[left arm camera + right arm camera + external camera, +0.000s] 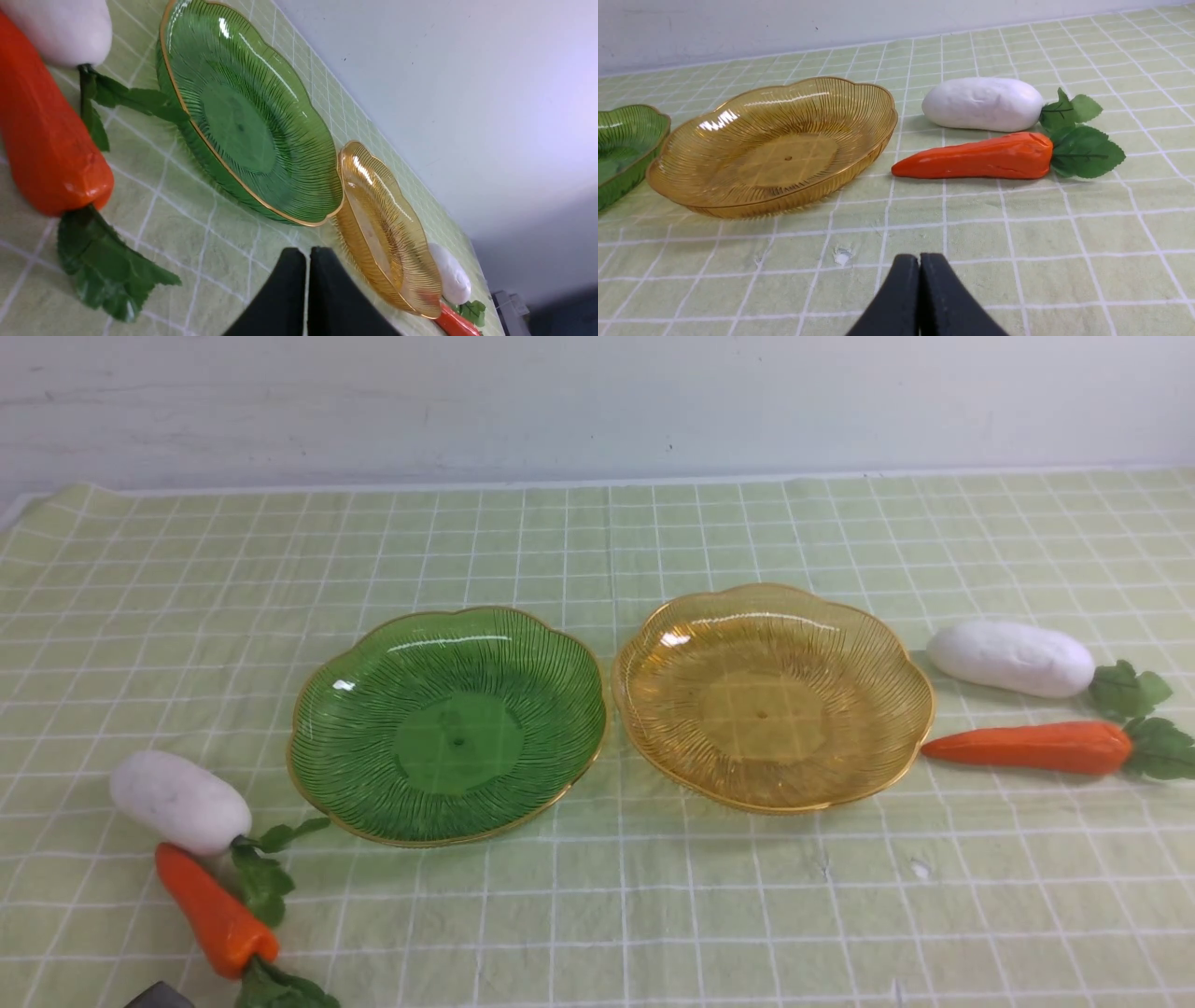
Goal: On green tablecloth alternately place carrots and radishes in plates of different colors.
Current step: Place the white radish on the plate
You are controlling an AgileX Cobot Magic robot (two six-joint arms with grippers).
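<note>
On the green tablecloth (597, 905) over the bench, the green plate (373, 728) and amber plate (840, 709) sit side by side. The left radish (179, 801) and left carrot (215, 913) lie beside the green one, the right radish (1011, 658) and right carrot (1027, 747) beside the amber one. The front view's edges cut off both carrots' leaves, and a dark corner (159, 997) at its lower edge is too cropped to identify. Each wrist view shows only black tips: the left claw (307, 261) and right claw (920, 266) are both pressed together, pinching nothing.

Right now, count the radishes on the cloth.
2. The left radish lies beside the green plate; the right radish lies beside the amber plate. No others seem hidden.
</note>
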